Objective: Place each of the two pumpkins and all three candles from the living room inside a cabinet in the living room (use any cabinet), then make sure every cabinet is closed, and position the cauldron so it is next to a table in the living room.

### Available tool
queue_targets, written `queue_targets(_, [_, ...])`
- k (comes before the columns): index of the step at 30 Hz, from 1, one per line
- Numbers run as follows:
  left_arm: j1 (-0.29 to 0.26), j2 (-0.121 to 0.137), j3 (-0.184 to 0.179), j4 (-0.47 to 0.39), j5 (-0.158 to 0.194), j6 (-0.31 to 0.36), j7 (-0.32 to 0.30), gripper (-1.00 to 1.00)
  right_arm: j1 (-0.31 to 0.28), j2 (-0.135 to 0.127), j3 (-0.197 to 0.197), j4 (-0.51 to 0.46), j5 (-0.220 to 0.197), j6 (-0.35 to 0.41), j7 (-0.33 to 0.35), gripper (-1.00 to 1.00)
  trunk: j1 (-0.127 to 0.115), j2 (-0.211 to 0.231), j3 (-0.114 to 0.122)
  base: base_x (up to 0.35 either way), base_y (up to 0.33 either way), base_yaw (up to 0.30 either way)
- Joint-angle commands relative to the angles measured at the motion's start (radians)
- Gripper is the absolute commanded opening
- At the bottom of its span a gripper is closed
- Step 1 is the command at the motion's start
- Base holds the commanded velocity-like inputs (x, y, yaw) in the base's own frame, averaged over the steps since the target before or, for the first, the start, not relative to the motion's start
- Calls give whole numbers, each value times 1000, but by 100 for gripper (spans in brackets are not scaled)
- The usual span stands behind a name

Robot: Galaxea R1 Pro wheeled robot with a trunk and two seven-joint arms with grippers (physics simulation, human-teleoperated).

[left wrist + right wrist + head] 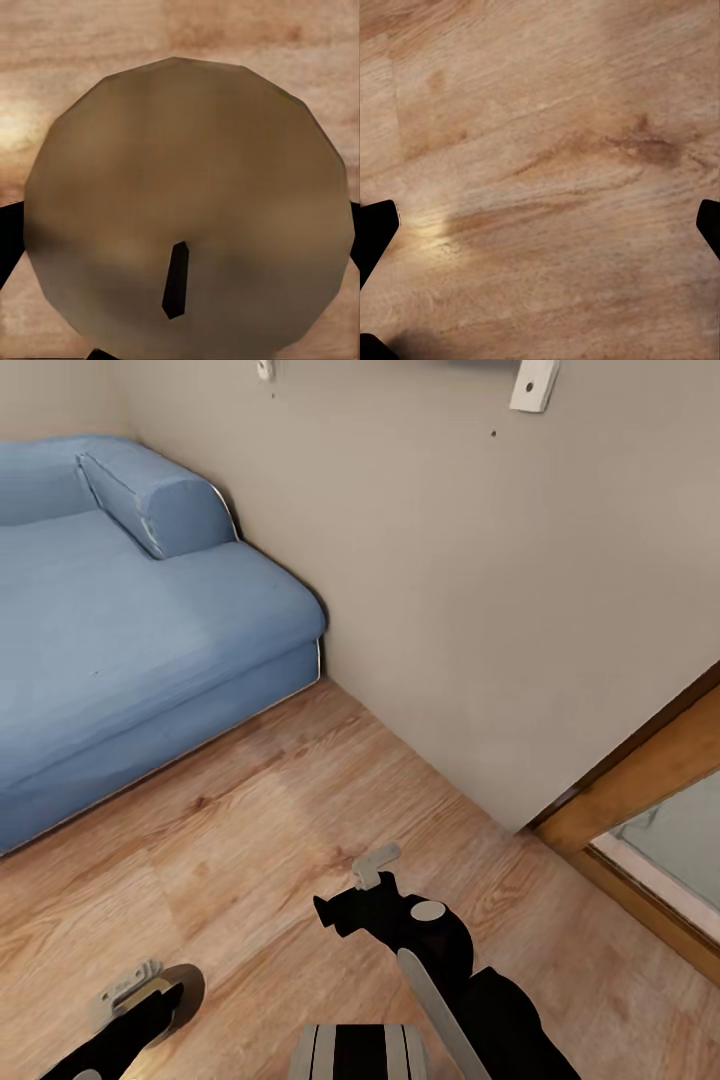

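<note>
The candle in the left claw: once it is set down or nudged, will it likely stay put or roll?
The candle looks like a short, thick cylinder with a broad flat wick end, so stood on end it should probably stay upright. On its side, the round wall would likely roll across the smooth wooden floor. It appears rigid in the left claw.

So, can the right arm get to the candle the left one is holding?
Probably yes: the right fingers are open and empty, and only bare floor lies between them and the candle gripped by the left fingers.
</note>
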Motion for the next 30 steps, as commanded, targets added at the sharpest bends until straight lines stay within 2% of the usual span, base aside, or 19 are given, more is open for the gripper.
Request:
queue_targets(1, [2,-12,2,1,7,-2,12,-100,1,1,1,-1,-11,5,-10,100,-1,0,3,0,0,283])
queue_targets(3, [3,-19,4,3,4,-6,21,-100,1,0,1,-1,-11,6,-10,100,-1,0,11,0,0,285])
queue_targets(20, [4,-21,4,8,-3,-7,38,-100,1,-4,4,-1,-11,6,-9,100,-9,4,77,0,0,286])
queue_targets(22, [4,-21,3,8,-4,-7,51,-100,1,-3,4,-1,-11,6,-8,100,-10,5,85,0,0,286])
queue_targets(24, [5,-21,1,9,-3,-7,105,-100,2,0,3,-1,-11,6,-8,100,-11,5,92,0,0,287])
queue_targets(28, [5,-20,-5,9,-2,-6,121,-100,4,1,4,-1,-11,5,-7,100,-13,6,108,0,0,287])
queue_targets(30, [5,-19,-23,9,-2,-6,123,-100,5,2,4,-1,-11,5,-7,100,-14,7,116,0,0,287])
